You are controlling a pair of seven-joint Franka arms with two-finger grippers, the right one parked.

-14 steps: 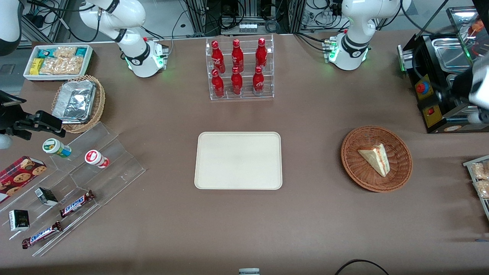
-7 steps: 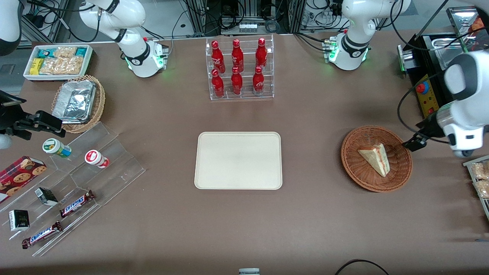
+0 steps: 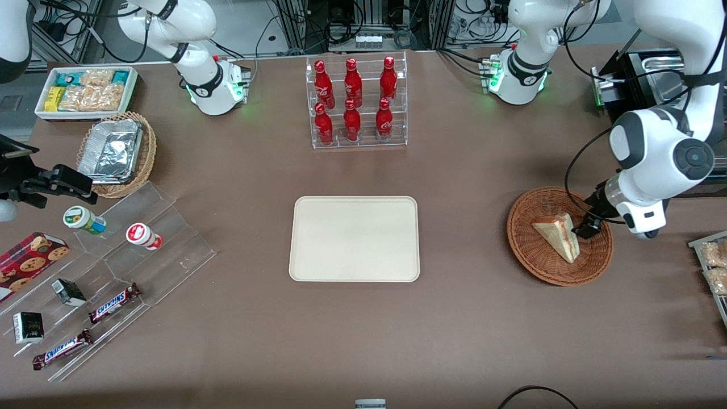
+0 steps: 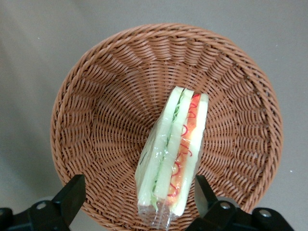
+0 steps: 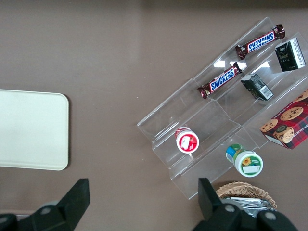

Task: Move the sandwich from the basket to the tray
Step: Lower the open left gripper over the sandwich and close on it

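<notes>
The sandwich (image 3: 556, 236) lies in the reddish-brown wicker basket (image 3: 531, 250), its long axis running from the basket's middle toward the rim nearest the front camera, the red and green cut edge turned toward the working arm's end of the tabletop (image 3: 466, 318). The gripper (image 4: 139, 204) hangs above the basket just beside that cut edge, fingers (image 4: 71, 196) spread wide apart, holding and touching nothing; in the wrist view the wedge runs between them, so a straight descent should straddle it. The cream tray (image 3: 354, 238) sits well apart toward the parked arm's end
</notes>
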